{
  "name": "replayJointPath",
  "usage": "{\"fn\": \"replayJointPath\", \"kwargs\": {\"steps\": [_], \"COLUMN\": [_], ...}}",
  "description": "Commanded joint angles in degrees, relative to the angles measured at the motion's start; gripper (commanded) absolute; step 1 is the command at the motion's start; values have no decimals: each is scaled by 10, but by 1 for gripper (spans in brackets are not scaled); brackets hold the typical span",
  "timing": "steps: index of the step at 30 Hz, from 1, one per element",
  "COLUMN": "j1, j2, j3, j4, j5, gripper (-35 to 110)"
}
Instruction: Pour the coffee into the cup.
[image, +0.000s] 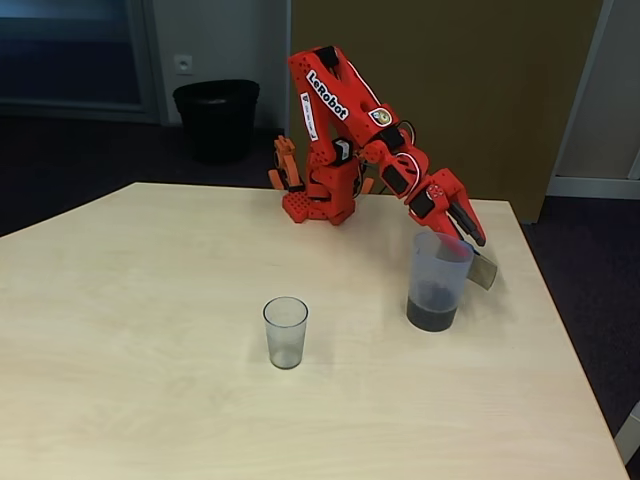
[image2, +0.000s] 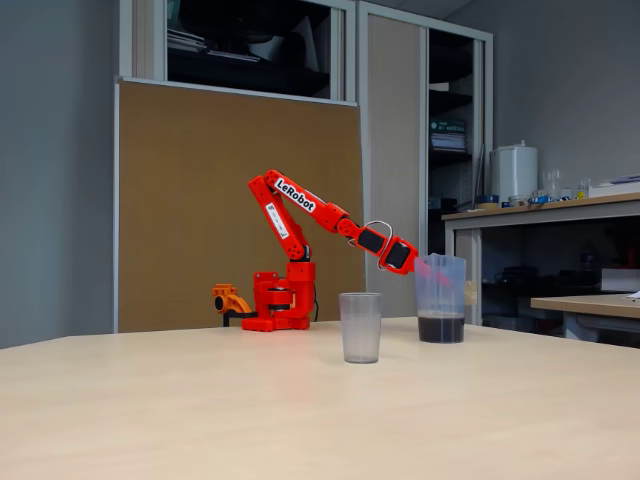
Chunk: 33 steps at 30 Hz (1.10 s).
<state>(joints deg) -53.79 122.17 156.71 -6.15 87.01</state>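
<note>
At jug handle: tool; coffee inside; cup apart.

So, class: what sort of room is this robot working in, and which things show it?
Probably an office or lab room: a pinboard-like brown panel, tall storage cabinets, a black waste bin and a pale wooden table.

On the desk stand one clear cup and one bluish jug, which holds the coffee. There is one red arm. One black bin sits on the floor.
</note>
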Motion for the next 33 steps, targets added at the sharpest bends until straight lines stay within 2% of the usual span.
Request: {"fn": "replayJointPath", "kwargs": {"steps": [1,7,21,33], "j1": [5,15,29,52], "j2": [-12,-37,-68,-121], "j3": [-20,-10,12,3], "j4": [-43,-100,-145,-198], "j5": [29,62,85,47], "gripper": [17,16,15,15]}}
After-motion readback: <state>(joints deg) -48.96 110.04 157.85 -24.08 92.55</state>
